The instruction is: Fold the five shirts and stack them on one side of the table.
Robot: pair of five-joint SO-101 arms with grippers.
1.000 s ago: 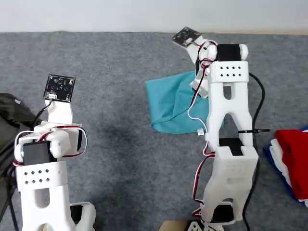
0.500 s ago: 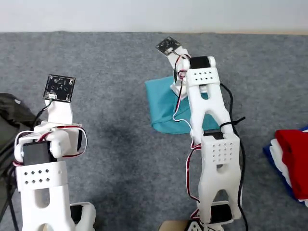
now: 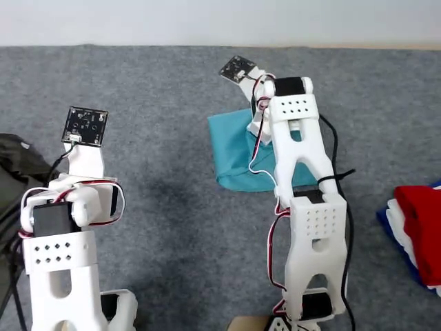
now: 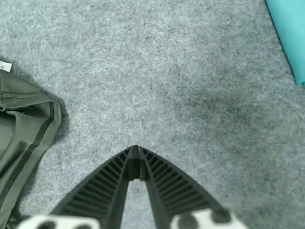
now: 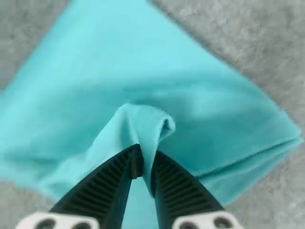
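Grey felt-like table cover (image 3: 172, 207) across the whole scene, pale wall strip at the far edge. On the right, white right arm (image 3: 306, 200) stretched far forward, wrist bent down over the teal shirt (image 3: 234, 155). On the left, left arm (image 3: 62, 241) drawn back, wrist pointing down at bare cover. Teal shirt folded, lying near the middle toward the far side. At the right edge, stack of folded shirts (image 3: 417, 227) — red on top, white and blue under. At the left edge, dark olive shirt (image 3: 8, 169), crumpled. Right gripper (image 5: 143, 160) pinched narrow on a raised fold of teal cloth. Left gripper (image 4: 137, 157) closed tip to tip, holding nothing — near the olive hem.
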